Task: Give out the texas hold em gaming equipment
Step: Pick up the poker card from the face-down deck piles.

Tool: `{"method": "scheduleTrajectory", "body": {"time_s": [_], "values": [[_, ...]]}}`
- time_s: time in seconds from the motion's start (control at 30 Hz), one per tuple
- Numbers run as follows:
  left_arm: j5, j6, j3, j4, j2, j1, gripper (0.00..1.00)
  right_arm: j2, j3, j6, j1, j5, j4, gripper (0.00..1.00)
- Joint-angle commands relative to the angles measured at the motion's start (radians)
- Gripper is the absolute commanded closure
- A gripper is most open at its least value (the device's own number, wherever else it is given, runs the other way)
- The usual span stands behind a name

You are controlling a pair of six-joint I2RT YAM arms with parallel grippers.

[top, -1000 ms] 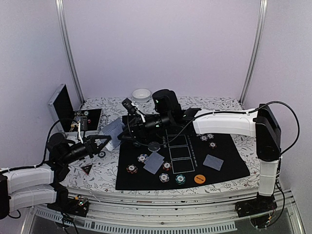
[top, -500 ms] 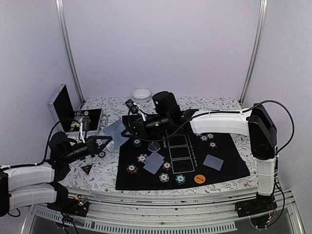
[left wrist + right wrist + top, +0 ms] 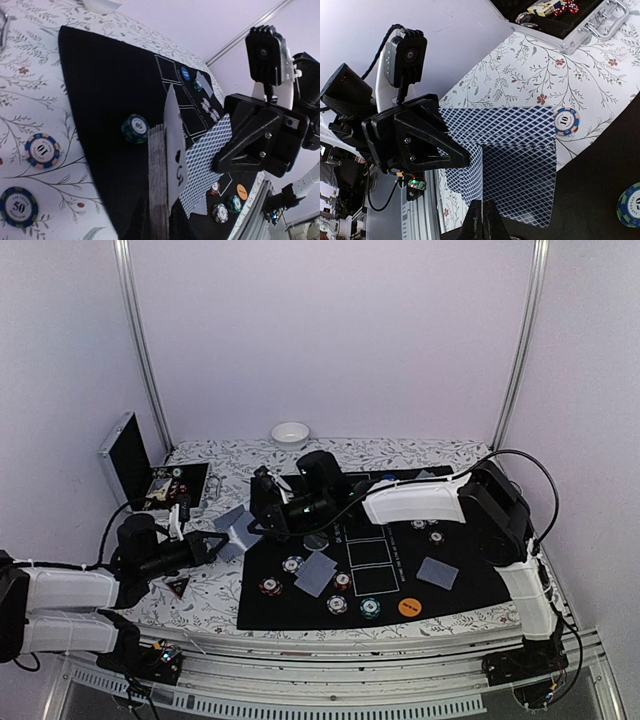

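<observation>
My left gripper [image 3: 218, 543] is shut on a deck of playing cards [image 3: 236, 530] with grey-blue backs, held above the left edge of the black mat [image 3: 470, 585]. The left wrist view shows the deck [image 3: 157, 170] edge-on. Its outermost card [image 3: 176, 150] peels away and shows its face. My right gripper [image 3: 253, 527] reaches in from the right and is shut on that card's edge; in its wrist view its fingers [image 3: 482, 215] pinch the blue-backed card [image 3: 520, 170]. Poker chips [image 3: 291, 564], cards laid in three places, an orange button [image 3: 408, 607] and a black disc [image 3: 316, 539] lie on the mat.
The open aluminium case [image 3: 125, 450] stands at the far left with chips inside. A white bowl [image 3: 290, 434] sits at the back. A triangle marker [image 3: 178, 587] and loose chips [image 3: 42, 150] lie on the floral cloth left of the mat.
The right gripper has swung left and down to the deck and closed on its outer card. The left gripper has lowered the deck slightly toward the mat's edge.
</observation>
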Motion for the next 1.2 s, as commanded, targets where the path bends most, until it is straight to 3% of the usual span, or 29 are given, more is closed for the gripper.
{"method": "scheduleTrajectory", "body": {"time_s": [0.0, 0.53, 0.73, 1.17], "values": [[-0.02, -0.021, -0.027, 0.014, 0.091, 0.029, 1.0, 0.105, 0.079, 0.058, 0.007, 0.043, 0.022, 0.98], [0.021, 0.012, -0.045, 0.119, 0.33, 0.096, 0.98, 0.139, 0.094, 0.06, -0.004, 0.147, 0.015, 0.98], [0.029, 0.014, -0.045, 0.133, 0.354, 0.102, 0.9, 0.119, 0.081, 0.047, -0.015, 0.168, 0.013, 0.98], [0.033, 0.023, -0.033, 0.127, 0.396, 0.112, 0.84, 0.091, 0.07, 0.034, -0.031, 0.189, 0.008, 0.98]]}}
